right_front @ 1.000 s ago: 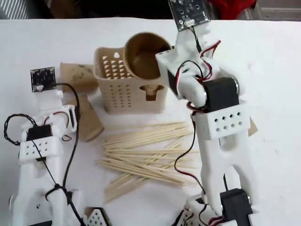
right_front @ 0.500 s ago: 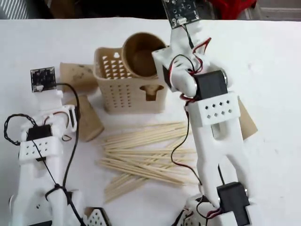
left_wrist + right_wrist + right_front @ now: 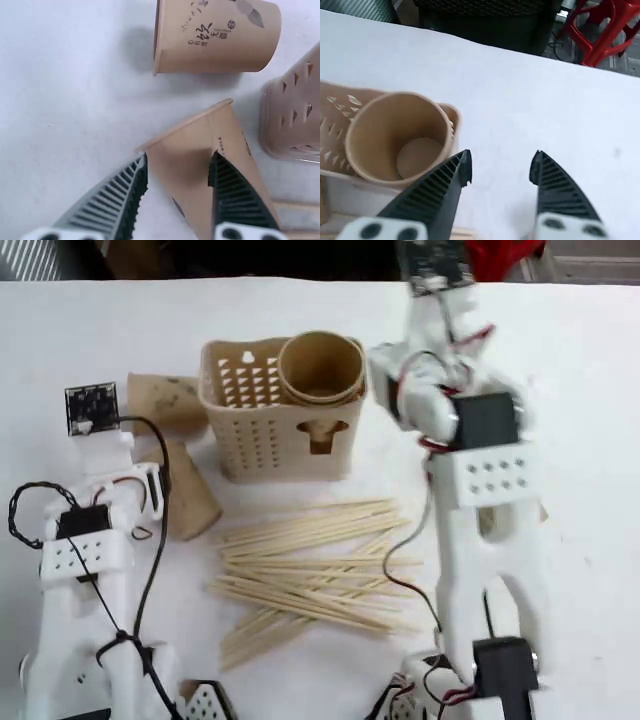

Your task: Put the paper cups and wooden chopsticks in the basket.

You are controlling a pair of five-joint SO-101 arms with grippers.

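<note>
Working down from the bench (image 3: pixel 580 360): the basket (image 3: pixel 255 445) stands toward its far side, between the two arms; the chopsticks (image 3: pixel 310 570) lie in a loose heap on the bench just in front of it, none of them in yet. Two nested cups sit mouth-up in the basket's corner on the right arm's side, so I count those cups as done; two more lie on their sides beside the basket on the left arm's side, the far cup (image 3: pixel 215 37) and the near cup (image 3: pixel 200 160).

My right tool (image 3: pixel 500 170) is spread and empty, over bare bench just beside the upright cups, touching nothing. My left tool (image 3: pixel 177 185) is also spread, its fingers above and short of the near cup, not pressing it.

I judge the cup lying out to the right, for my right arm, to be the step in hand; the next move calls for closing gently enough not to crush the paper, then lifting clear of the basket's wall before lowering in; the chopsticks would follow.
</note>
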